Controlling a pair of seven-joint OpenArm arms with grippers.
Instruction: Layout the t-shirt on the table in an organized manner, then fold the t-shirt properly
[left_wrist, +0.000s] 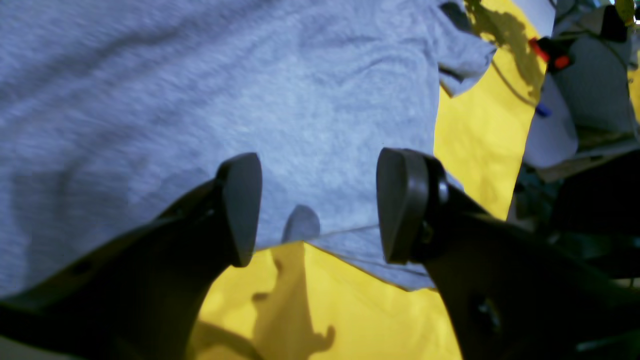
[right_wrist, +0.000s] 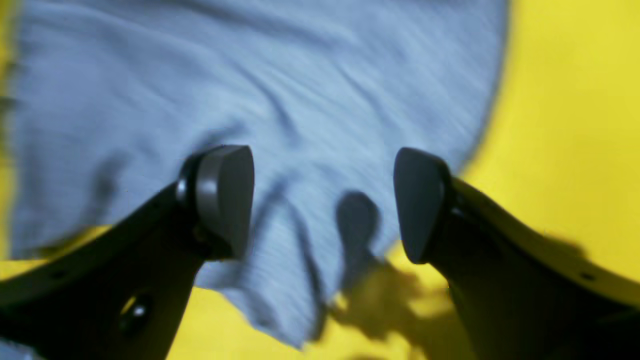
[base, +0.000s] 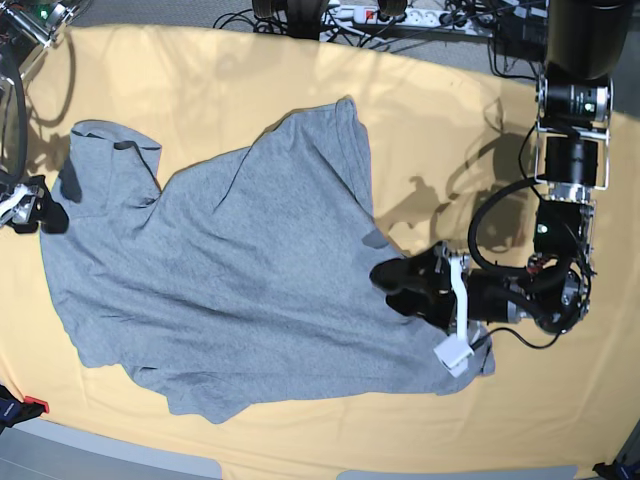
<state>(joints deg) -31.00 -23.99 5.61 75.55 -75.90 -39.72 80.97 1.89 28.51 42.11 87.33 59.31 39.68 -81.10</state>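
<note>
In the left wrist view the left claw (left_wrist: 315, 205) stands partly open with nothing between its two dark fingers (left_wrist: 242, 210); it hangs over the lower edge of the t-shirt (left_wrist: 200, 100), where the grey cloth ends and the yellow counter (left_wrist: 350, 310) begins. The right wrist view shows the right claw (right_wrist: 322, 202) more open: the fingers are far apart, nothing is held, and below them lies a rumpled edge of the t-shirt (right_wrist: 280, 100) on the counter (right_wrist: 565, 125). This picture is blurred, so fine folds are hard to read.

There is no container in any view.

Only the base view shows the whole garment. The t-shirt (base: 230, 270) lies spread on the counter (base: 220, 90), plain grey side up, with many creases, and one sleeve (base: 110, 160) is folded near the far left corner. The left claw (base: 392, 285) is over the shirt's right edge. The right claw (base: 50, 215) is at the picture's left border, beside the shirt's left edge. Beyond the counter's far edge lie cables and a power strip (base: 400, 14)
</note>
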